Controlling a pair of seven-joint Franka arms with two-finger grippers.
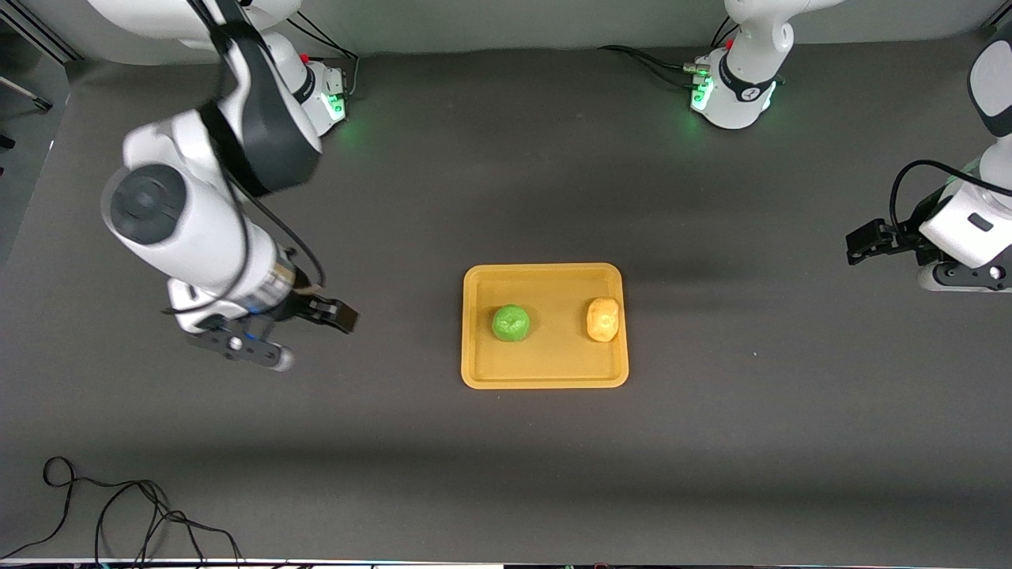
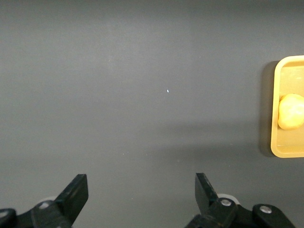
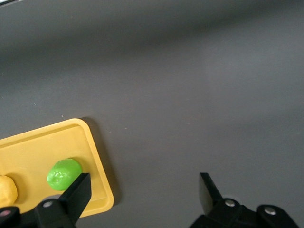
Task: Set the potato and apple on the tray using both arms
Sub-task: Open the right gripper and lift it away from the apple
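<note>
Looks basically done: the flat yellow-orange plastic tray [image 1: 545,371] sits mid-frame, with the small bright green round apple [image 1: 511,323] in its half nearer the right arm and the lumpy yellow-orange potato [image 1: 602,319] just inside the rim at the left arm's end. Both rest on the tray floor, apart from each other.

The right gripper [image 3: 142,199] hangs at centre-left of the front view, fingers spread wide and empty. The left gripper [image 2: 141,194] is at the right edge, also spread with nothing in it, though it's partly cut off there.

Best move now, I'd guess: back both arms off slowly and high, so nothing clips the rim.
</note>
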